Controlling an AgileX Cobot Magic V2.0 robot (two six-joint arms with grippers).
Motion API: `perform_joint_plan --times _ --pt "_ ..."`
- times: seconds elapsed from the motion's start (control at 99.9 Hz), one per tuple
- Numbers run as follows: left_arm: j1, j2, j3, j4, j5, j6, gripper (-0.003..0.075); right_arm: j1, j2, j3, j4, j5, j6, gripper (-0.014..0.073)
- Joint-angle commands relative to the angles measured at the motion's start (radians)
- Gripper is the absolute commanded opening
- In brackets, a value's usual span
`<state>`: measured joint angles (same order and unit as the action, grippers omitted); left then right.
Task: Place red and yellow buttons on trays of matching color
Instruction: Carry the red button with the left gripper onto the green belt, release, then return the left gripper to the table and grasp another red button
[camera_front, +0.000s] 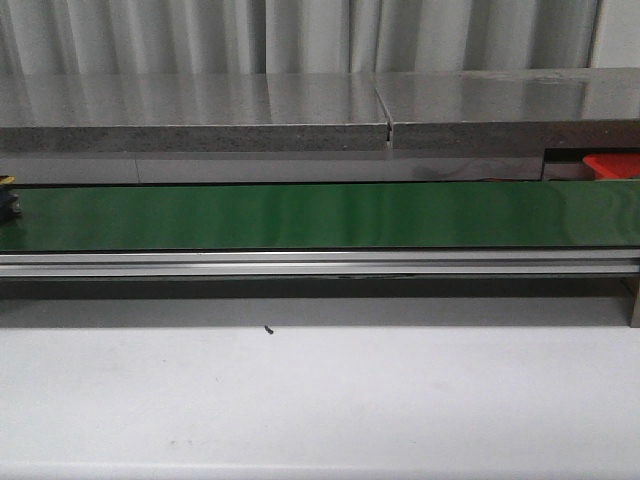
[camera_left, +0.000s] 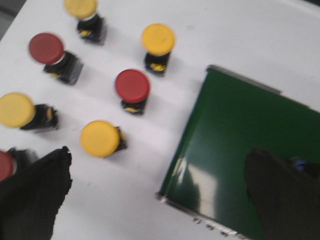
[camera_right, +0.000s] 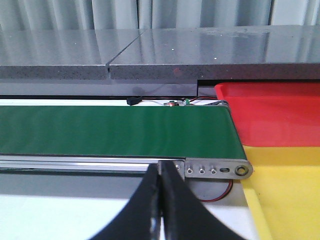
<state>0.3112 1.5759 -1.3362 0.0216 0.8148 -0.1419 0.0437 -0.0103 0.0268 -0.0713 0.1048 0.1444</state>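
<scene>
Several red and yellow buttons stand on the white table in the left wrist view: a red button, another red button, a yellow button and a second yellow button among them. My left gripper hangs open above them, beside the end of the belt, with nothing between its fingers. My right gripper is shut and empty, in front of the belt's other end. There the red tray and the yellow tray lie side by side. The red tray shows at the front view's far right.
A green conveyor belt on an aluminium frame runs across the table; its ends show as the belt end and the belt roller end. A grey stone ledge rises behind it.
</scene>
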Motion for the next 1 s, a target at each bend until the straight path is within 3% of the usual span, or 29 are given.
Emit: perform_joint_plan --times 0.0,0.19,0.4,0.991 --pt "0.070 -0.074 0.045 0.010 -0.054 -0.014 0.0654 -0.004 -0.017 0.000 -0.010 -0.075 -0.001 -0.0067" --pt "0.220 -0.112 0.177 0.013 -0.128 -0.014 0.0653 -0.004 -0.017 0.000 -0.010 -0.075 -0.001 -0.0067" --pt "0.307 -0.111 0.246 0.013 -0.225 -0.014 0.0653 -0.004 -0.017 0.000 -0.010 -0.075 -0.001 -0.0067" --pt "0.350 0.102 0.196 -0.009 -0.301 -0.016 0.0652 -0.004 -0.017 0.000 -0.010 -0.075 -0.001 -0.0067"
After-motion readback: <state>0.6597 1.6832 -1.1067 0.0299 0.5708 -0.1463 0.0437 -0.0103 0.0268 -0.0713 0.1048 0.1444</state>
